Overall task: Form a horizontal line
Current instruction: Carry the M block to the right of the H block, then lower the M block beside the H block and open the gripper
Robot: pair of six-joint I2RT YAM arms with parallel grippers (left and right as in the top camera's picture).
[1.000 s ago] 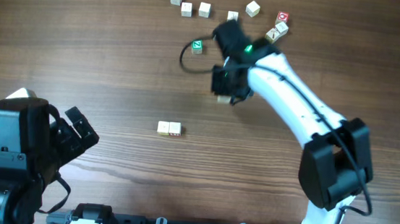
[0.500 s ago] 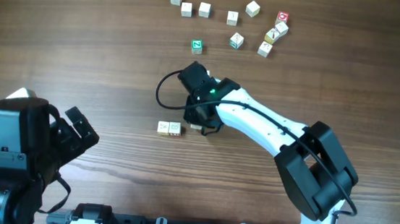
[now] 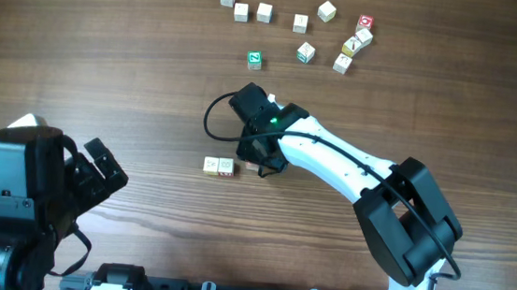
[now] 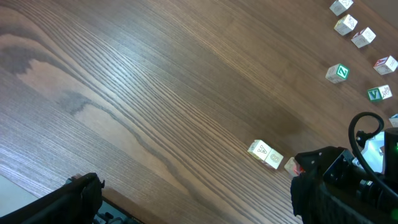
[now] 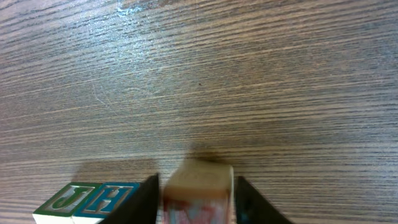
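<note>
Two pale letter cubes sit side by side on the wooden table; the right wrist view shows them as a J cube and an H cube. My right gripper is just to their right, down at the table. It is shut on a third pale cube with a red face, close beside the H cube. The left wrist view shows the pair and the red-faced cube in a row. My left gripper is open and empty at the near left.
A green-faced cube lies behind the row. Several loose white cubes and a red-topped one are scattered along the far edge. The right arm crosses the table's middle right.
My right gripper carried the red-faced cube from the far cluster down to the right end of the pair. It has hardly moved in the last half second. The left arm is still.
</note>
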